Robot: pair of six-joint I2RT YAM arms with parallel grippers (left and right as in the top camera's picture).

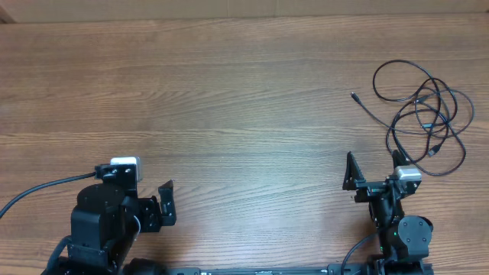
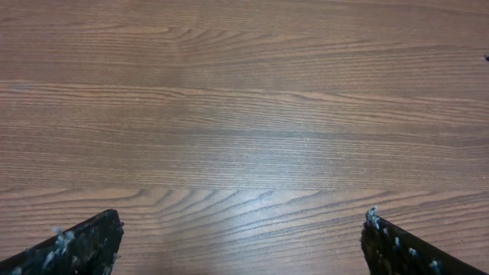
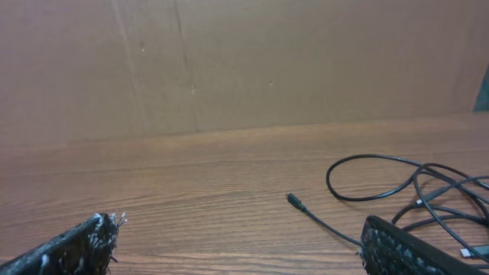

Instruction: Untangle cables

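The cables (image 1: 425, 114) are thin black cords lying in a loose tangle of overlapping loops at the far right of the table. One free plug end (image 1: 354, 96) sticks out to the left. In the right wrist view the cables (image 3: 374, 156) lie ahead to the right, and the plug end (image 3: 295, 202) lies between the fingers. My right gripper (image 1: 374, 169) (image 3: 241, 244) is open and empty, just in front of the tangle. My left gripper (image 1: 145, 189) (image 2: 241, 244) is open and empty at the front left, over bare wood, far from the cables.
The wooden table (image 1: 229, 99) stretches between the two arms. A brown cardboard wall (image 3: 229, 61) stands along the table's far edge. A thicker black wire (image 1: 38, 189) runs from the left arm off the left edge.
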